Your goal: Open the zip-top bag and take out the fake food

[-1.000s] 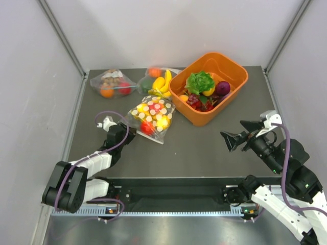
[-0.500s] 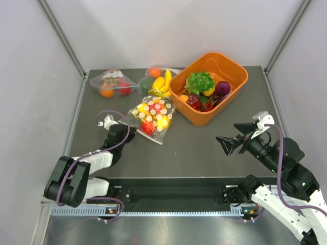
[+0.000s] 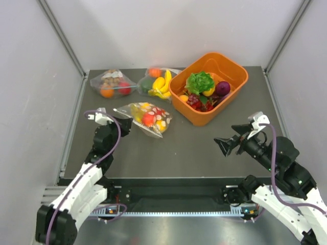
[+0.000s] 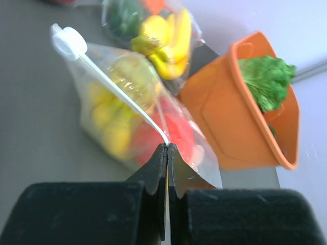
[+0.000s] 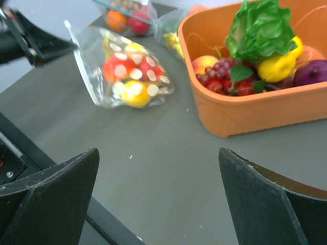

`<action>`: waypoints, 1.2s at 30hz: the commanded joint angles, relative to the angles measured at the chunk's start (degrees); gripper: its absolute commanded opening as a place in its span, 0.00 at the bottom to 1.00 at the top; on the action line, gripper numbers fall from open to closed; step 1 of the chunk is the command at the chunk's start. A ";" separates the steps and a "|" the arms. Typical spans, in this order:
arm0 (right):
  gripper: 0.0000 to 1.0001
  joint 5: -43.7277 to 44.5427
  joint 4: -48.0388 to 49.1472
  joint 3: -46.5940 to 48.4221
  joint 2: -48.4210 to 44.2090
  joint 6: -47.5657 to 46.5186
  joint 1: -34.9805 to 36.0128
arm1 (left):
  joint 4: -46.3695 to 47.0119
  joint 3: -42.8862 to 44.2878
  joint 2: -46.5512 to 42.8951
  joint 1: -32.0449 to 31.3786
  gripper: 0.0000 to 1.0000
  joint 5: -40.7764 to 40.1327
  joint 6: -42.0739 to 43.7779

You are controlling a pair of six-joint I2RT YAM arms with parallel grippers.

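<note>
Dotted clear soft zip-top bag is sagging, limp, from left fingers pinching its zipper edge; right fingers gaping wide.

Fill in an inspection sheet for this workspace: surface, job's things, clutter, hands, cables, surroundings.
Surface: dark grey tabletop, things on its far half.
Job's things: clear polka-dotted zip-top plastic bag, zip looks closed, white slider at one end; glossy red and yellow plastic toy fruits inside.
Clutter: two plain clear plastic bags of toy food at the back; orange plastic tub of toy produce.
Hands: left hand shut on the dotted bag's zip edge; right hand open, holding nothing.
Cables: purple cable looped along each arm.
Surroundings: pale grey panel walls.
</note>
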 commanded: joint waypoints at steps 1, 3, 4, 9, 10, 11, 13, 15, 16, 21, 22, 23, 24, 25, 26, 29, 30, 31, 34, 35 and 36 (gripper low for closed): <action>1.00 -2.47 2.79 -0.66 2.42 0.42 0.62 | -11.38 6.07 -6.94 -0.18 0.00 3.38 7.17; 1.00 -5.27 5.07 -1.71 4.00 1.65 0.54 | -14.74 8.37 -8.44 -0.18 0.00 7.69 9.64; 1.00 -6.50 6.13 -2.24 4.53 2.87 0.62 | -18.06 10.73 -8.54 -0.18 0.00 10.14 12.17; 1.00 -11.51 11.48 -4.69 7.52 5.69 0.89 | -23.54 15.58 -8.01 -0.18 0.00 20.43 13.26; 1.00 -12.40 14.54 -5.22 7.79 6.66 1.06 | -23.55 16.28 -8.19 -0.18 0.00 21.49 12.38; 0.99 -13.19 16.32 -5.66 8.14 7.01 1.41 | -23.55 16.55 -8.36 -0.18 0.00 22.55 12.11; 0.98 -12.59 18.43 -6.20 10.33 7.80 3.17 | -23.98 17.60 -8.98 -0.18 0.00 24.48 12.02; 0.97 -9.78 21.07 -5.50 14.27 7.63 6.94 | -24.34 18.04 -9.24 -0.18 0.00 25.80 12.11; 0.97 -8.20 22.04 -5.06 15.86 7.46 8.87 | -24.42 18.05 -9.16 -0.18 0.00 26.24 12.11; 0.99 10.60 27.39 0.90 30.07 4.65 26.71 | -24.51 15.86 -8.36 -0.97 0.00 25.29 11.23; 0.99 12.80 28.02 1.97 32.20 4.64 28.56 | -24.60 15.50 -8.36 -1.50 0.00 22.06 12.28; 0.98 17.08 28.98 3.63 36.22 4.82 31.10 | -25.04 15.41 -8.36 -2.72 0.00 20.29 12.63; 0.98 18.78 30.90 4.17 38.01 5.52 32.08 | -25.47 15.32 -8.10 -3.43 0.00 18.62 12.99; 0.99 20.45 32.05 4.61 39.59 6.04 32.61 | -25.74 15.32 -8.19 -4.13 0.00 15.64 13.51; 0.98 22.90 34.50 4.96 42.22 7.18 33.66 | -26.00 15.67 -7.84 -5.53 0.00 14.48 13.69; 0.98 26.25 38.73 5.58 45.75 7.98 35.68 | -27.41 16.55 -7.31 -9.13 0.00 9.32 14.83; 0.98 27.31 39.88 6.36 48.11 7.72 36.39 | -27.85 16.90 -7.13 -10.19 0.00 7.98 15.18; 0.98 28.10 40.67 7.24 49.35 7.46 36.92 | -27.85 16.90 -7.05 -11.25 0.00 6.66 15.27; 1.00 31.71 40.68 11.46 54.27 6.23 38.77 | -27.68 16.55 -6.52 -15.38 0.00 1.84 15.19; 1.00 33.54 40.33 13.56 56.20 5.27 39.55 | -27.42 16.73 -6.17 -16.87 0.00 1.21 15.19; 1.00 34.34 40.24 14.45 56.83 4.82 39.82 | -27.33 16.73 -5.91 -17.49 0.00 0.85 15.19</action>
